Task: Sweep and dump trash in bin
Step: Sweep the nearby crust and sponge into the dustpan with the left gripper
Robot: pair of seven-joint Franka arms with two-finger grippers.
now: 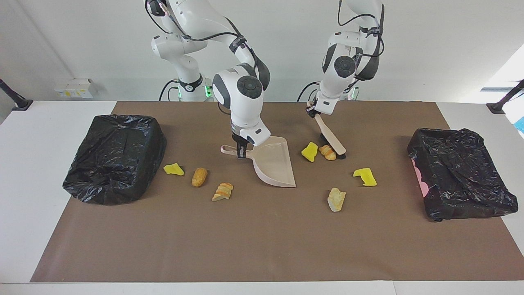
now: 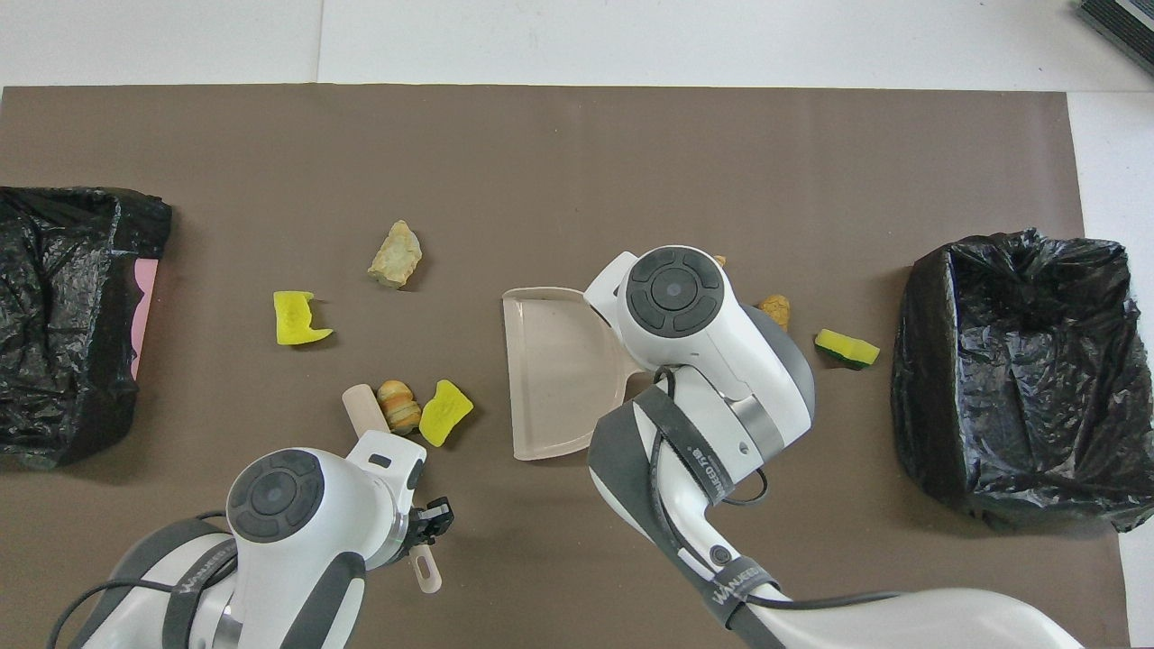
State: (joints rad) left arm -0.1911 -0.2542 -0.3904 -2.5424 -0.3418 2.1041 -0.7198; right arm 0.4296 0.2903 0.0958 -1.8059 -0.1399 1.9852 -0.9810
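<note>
Near the middle of the brown mat (image 1: 262, 246), the trash lies scattered in seven scraps. A bread piece (image 1: 328, 152) and a yellow sponge chunk (image 1: 310, 151) touch each other, with the brush (image 1: 330, 139) pressed against the bread piece on the side toward the left arm's end of the table. The left gripper (image 1: 312, 111) is clamped on the brush handle. The dustpan (image 1: 273, 163) lies just beside this pair, toward the right arm's end, its handle pinched in the right gripper (image 1: 241, 150).

The step in hand looks like the sweep of these two scraps toward the pan. The next move calls for a steady push along the mat while the pan's open edge stays flat and faces the scraps; as it sits, that edge seems angled toward them, so the pieces could slide over it.

Farther from the robots lie another yellow sponge chunk (image 1: 365, 177) and a pale bread scrap (image 1: 336, 199). Toward the right arm's end are a sliced bread piece (image 1: 223, 191), a bread roll (image 1: 199, 176) and a green-backed sponge (image 1: 173, 169). A black-lined bin (image 1: 114, 157) stands at that end, and a second lined bin (image 1: 460, 178) at the other.
</note>
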